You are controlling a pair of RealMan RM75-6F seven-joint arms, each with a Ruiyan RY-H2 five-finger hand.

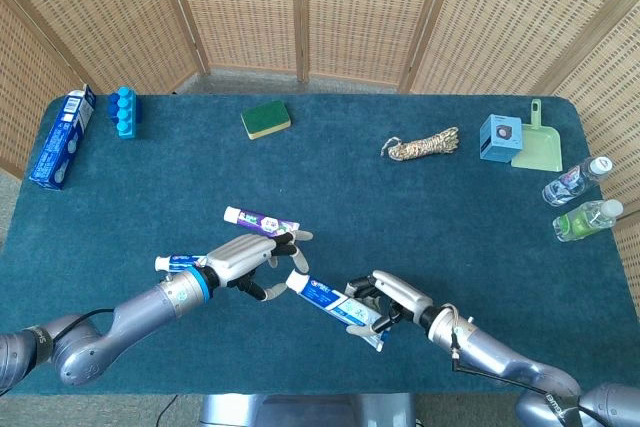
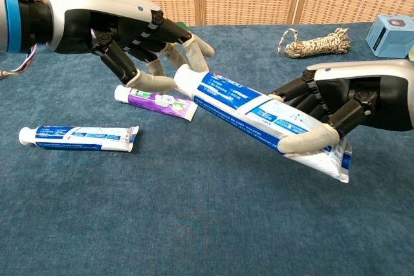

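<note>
The right hand (image 2: 352,105) pinches a blue-and-white toothpaste tube (image 2: 259,117) between thumb and fingers near its crimped end, holding it above the worktop (image 2: 194,224) with the cap end pointing toward the left hand (image 2: 110,24). The left hand's fingers are spread, their tips at the cap end, seemingly touching it. Below the left hand lies a purple toothpaste tube (image 2: 156,101), and nearer its wrist a blue toothpaste tube (image 2: 77,138).

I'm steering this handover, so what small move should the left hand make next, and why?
Probably close the left hand on the cap end of the blue toothpaste tube: the right hand holds it off the table, and the left fingers are spread at its cap.
</note>
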